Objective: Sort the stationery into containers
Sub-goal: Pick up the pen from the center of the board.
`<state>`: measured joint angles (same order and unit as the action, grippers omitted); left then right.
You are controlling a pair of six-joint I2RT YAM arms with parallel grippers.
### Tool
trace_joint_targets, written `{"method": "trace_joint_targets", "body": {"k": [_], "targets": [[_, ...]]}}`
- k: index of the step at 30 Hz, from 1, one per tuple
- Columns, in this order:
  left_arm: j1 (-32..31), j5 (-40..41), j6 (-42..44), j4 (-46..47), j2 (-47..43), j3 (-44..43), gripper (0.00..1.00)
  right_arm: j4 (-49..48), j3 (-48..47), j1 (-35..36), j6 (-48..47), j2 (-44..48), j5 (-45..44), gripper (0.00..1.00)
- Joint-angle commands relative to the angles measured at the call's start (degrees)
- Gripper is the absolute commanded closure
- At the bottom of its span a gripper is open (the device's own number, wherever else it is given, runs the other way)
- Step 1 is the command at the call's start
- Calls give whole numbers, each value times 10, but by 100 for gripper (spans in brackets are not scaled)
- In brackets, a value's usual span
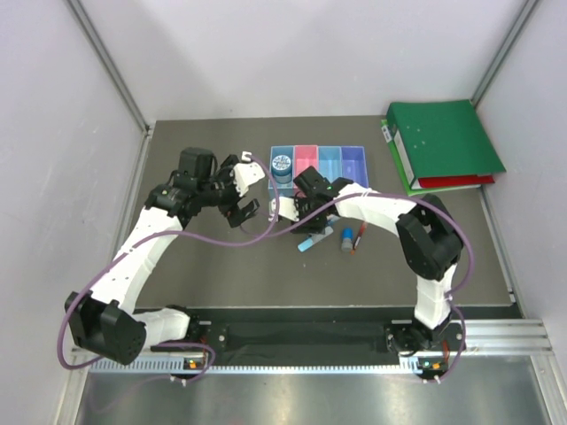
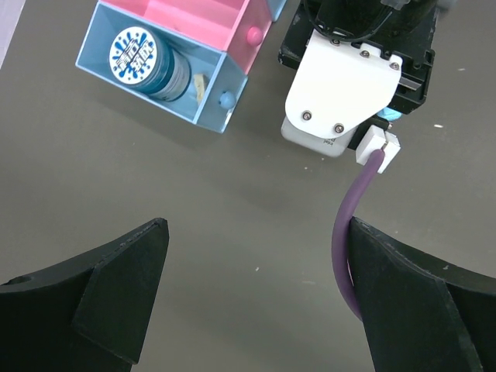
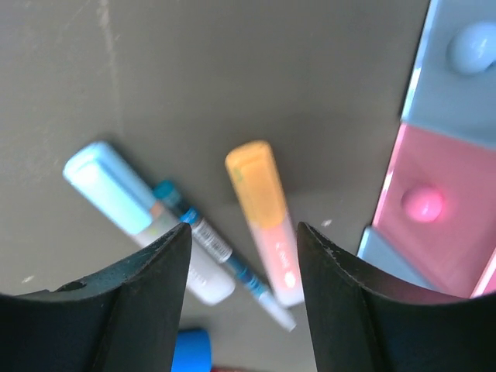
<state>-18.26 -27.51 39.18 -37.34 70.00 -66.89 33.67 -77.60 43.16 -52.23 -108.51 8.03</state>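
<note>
Four bins stand in a row: blue (image 1: 282,173), pink (image 1: 306,159), light blue (image 1: 330,161), purple (image 1: 354,162). A round blue jar (image 2: 139,53) lies in the blue bin (image 2: 213,108), with a tan eraser (image 2: 200,87) beside it. My right gripper (image 3: 242,240) is open and empty, low over an orange-yellow highlighter (image 3: 263,217), a thin blue pen (image 3: 221,252) and a light-blue marker (image 3: 132,205). A small blue cylinder (image 1: 347,237) and a red pen (image 1: 361,237) lie to the right. My left gripper (image 2: 256,232) is open and empty over bare table, left of the bins.
Green binders (image 1: 443,142) lie stacked at the back right. The right arm's wrist (image 2: 349,85) and its purple cable (image 2: 349,225) sit close to my left gripper (image 1: 252,192). The pink bin (image 3: 434,225) is just behind my right gripper (image 1: 306,212).
</note>
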Motion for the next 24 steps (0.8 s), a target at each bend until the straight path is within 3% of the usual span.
{"method": "trace_joint_targets", "body": {"k": [1, 20, 23, 24], "targets": [[20, 81, 27, 108, -18, -19, 1, 40, -18, 24, -85, -30, 12, 43], [20, 89, 36, 107, -32, -12, 1, 88, -58, -20, -119, -118, 44, 52], [21, 89, 36, 109, -34, -11, 1, 92, -65, -27, -118, -134, 44, 63], [21, 89, 35, 109, -35, -11, 1, 93, -65, -27, -118, -137, 44, 72]]}}
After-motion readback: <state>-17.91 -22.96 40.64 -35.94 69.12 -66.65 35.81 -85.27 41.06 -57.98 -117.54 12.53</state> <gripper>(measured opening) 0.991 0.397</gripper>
